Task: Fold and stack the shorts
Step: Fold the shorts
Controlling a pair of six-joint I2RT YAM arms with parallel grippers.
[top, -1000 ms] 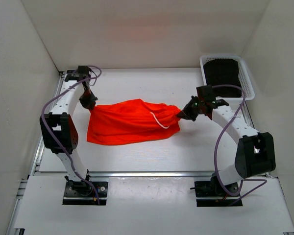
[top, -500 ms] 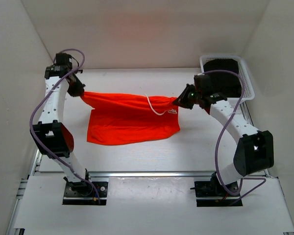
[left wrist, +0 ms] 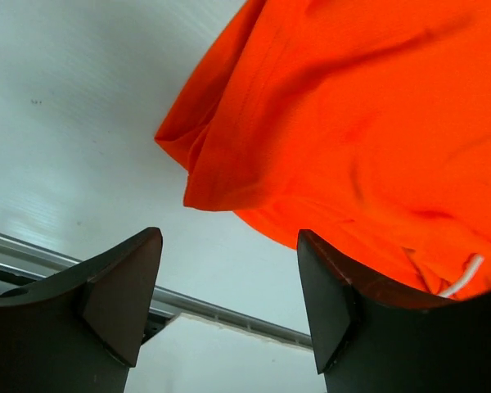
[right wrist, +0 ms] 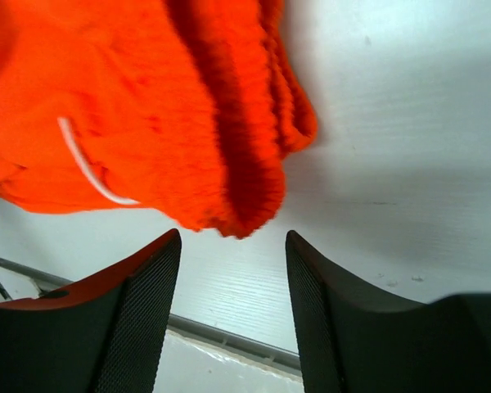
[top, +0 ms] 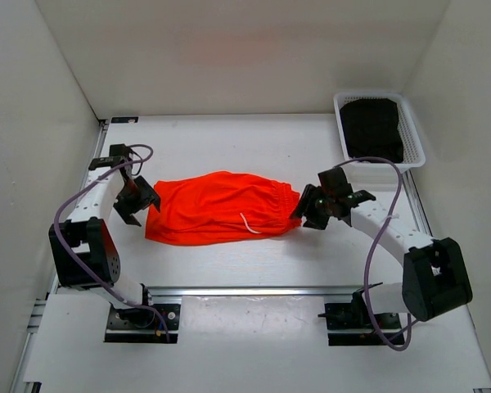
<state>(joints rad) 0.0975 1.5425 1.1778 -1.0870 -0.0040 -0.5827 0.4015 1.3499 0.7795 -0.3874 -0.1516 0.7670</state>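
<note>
top external view: shorts (top: 217,209) lie roughly folded on the counter (top: 254,147), left of the basket (top: 413,131) and nearer. left end effector (top: 141,204) and right end effector (top: 308,211) both released, jaws apart — further folding and stacking likely remain.

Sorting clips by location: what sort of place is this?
Likely a lab test cell: plain white panel walls box in a white tabletop with a metal mounting rail, holding bright orange-red fabric shorts and a white mesh plastic basket.

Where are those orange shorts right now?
Seen from above, the shorts lie on the table between the left claw and the right claw, both open.
</note>
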